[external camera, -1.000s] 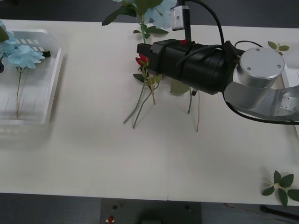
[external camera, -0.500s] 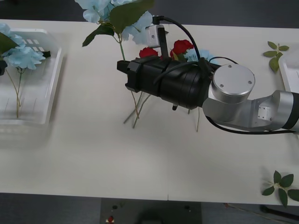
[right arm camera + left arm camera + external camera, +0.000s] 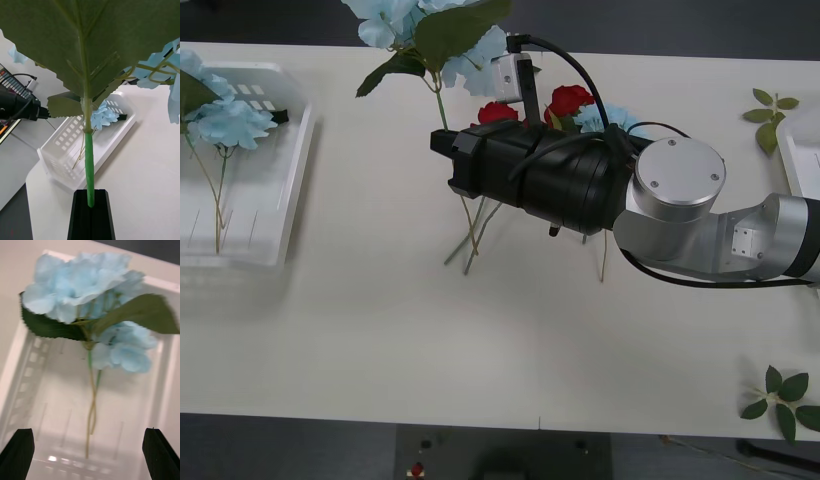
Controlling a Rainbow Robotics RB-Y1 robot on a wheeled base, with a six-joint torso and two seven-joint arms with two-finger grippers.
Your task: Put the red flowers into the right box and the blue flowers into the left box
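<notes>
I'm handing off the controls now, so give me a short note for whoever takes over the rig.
Right gripper: shut on a blue flower's stem, held up over mid-table; its bloom is near the far edge.
Left gripper: open, above the left box.
Done: two blue flowers lie in the left box.
Left: bring the held blue flower to the left box. Red flowers and another blue one remain mid-table beside the right arm. The right box is at the right edge.
</notes>
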